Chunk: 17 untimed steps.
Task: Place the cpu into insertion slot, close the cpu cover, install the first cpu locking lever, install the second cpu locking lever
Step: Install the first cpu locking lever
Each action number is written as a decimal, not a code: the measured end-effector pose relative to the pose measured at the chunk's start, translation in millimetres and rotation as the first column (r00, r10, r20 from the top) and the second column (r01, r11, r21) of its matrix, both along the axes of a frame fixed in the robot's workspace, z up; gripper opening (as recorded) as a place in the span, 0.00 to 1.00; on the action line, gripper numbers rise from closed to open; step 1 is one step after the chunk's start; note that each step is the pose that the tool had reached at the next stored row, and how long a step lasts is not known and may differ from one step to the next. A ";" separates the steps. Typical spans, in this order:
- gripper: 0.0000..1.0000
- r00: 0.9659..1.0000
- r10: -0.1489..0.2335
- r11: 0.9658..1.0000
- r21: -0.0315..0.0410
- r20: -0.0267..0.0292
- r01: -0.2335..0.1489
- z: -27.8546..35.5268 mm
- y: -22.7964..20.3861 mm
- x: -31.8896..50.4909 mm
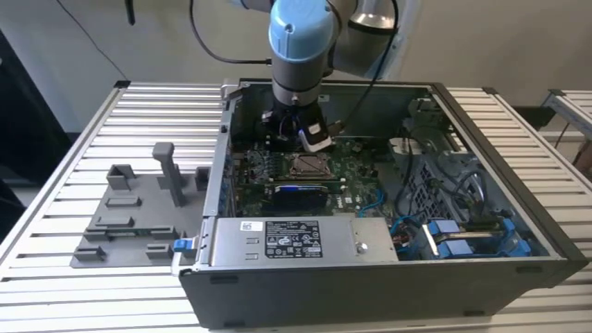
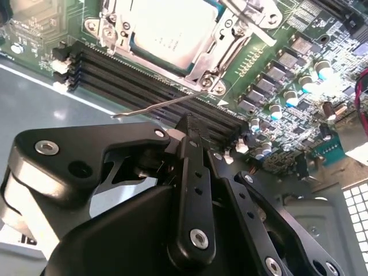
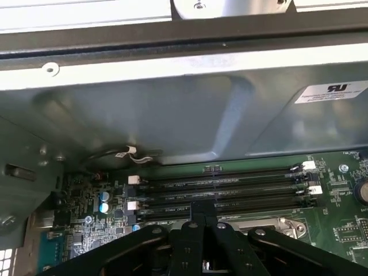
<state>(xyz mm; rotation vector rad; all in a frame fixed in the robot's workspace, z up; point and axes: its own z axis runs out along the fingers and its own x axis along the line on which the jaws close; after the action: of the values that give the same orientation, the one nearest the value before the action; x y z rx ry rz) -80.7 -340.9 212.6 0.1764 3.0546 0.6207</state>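
Observation:
The cpu (image 2: 172,29), a silver-tan square, lies in the insertion slot (image 1: 308,165) on the green board. The silver cpu cover (image 2: 214,54) lies down around it, framing its top. One thin metal locking lever (image 2: 155,106) sticks out free over the black memory slots, its tip close to my fingertips. Another lever (image 2: 248,20) crosses the cover's far corner. My gripper (image 2: 188,122) hangs just above the memory slots beside the socket, fingers pressed together with nothing between them. It also shows in the first wrist view (image 3: 202,208) and inside the case in the exterior view (image 1: 315,142).
Black memory slots (image 3: 218,190) run between gripper and socket. The grey case wall (image 3: 172,109) rises close behind them. A power supply (image 1: 296,239) lies at the case front, blue cables (image 1: 462,236) at the exterior view's right, a grey fixture plate (image 1: 129,215) at its left.

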 end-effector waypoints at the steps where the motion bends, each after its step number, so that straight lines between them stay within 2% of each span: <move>1: 0.11 1.000 0.000 1.000 -0.001 0.000 0.000 -0.5 -0.6 0.0; 5: 0.11 1.000 0.000 1.000 -0.001 0.000 0.000 -2.8 -4.1 0.0; 17: 0.11 1.000 0.031 1.000 -0.002 0.002 -0.031 -8.8 -4.5 -0.1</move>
<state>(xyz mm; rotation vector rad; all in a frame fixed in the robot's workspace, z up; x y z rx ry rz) -80.8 -345.4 203.8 0.1287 3.0618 0.6183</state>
